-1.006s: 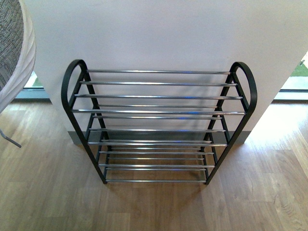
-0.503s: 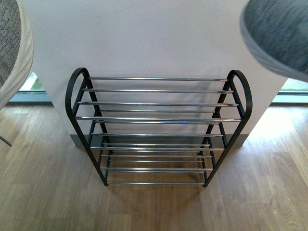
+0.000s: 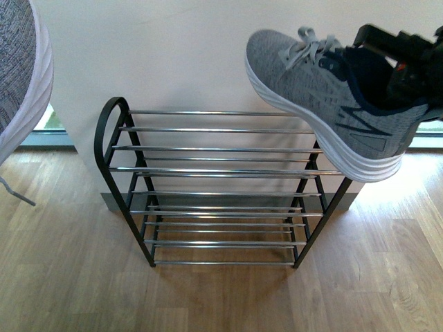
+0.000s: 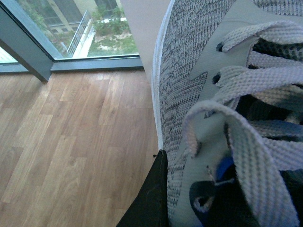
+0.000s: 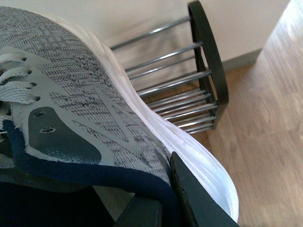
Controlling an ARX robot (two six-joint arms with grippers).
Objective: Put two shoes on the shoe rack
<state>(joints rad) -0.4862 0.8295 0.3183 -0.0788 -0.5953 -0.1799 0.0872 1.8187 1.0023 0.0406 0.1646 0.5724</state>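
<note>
The shoe rack [image 3: 208,173], a black frame with chrome bars, stands against the white wall. My right gripper [image 3: 396,75] is shut on the heel collar of a grey sneaker [image 3: 325,104], held tilted above the rack's right end with its toe pointing left. In the right wrist view a black finger [image 5: 189,194] presses the outside of that sneaker [image 5: 85,94], with the rack [image 5: 208,71] beyond it. The other grey sneaker [image 3: 21,76] shows only partly at the upper left edge. My left gripper [image 4: 189,198] is shut on it [image 4: 189,85], one finger [image 4: 152,198] lying against its side.
A wooden floor [image 3: 221,297] spreads in front of the rack. A white wall [image 3: 173,48] with a grey skirting strip [image 3: 111,202] backs it. Floor-level windows [image 4: 90,28] flank the wall on both sides.
The right sneaker has swung down and leftward from the upper right corner to over the rack's right end, with the gripper now showing. The left sneaker stays at the left edge.
</note>
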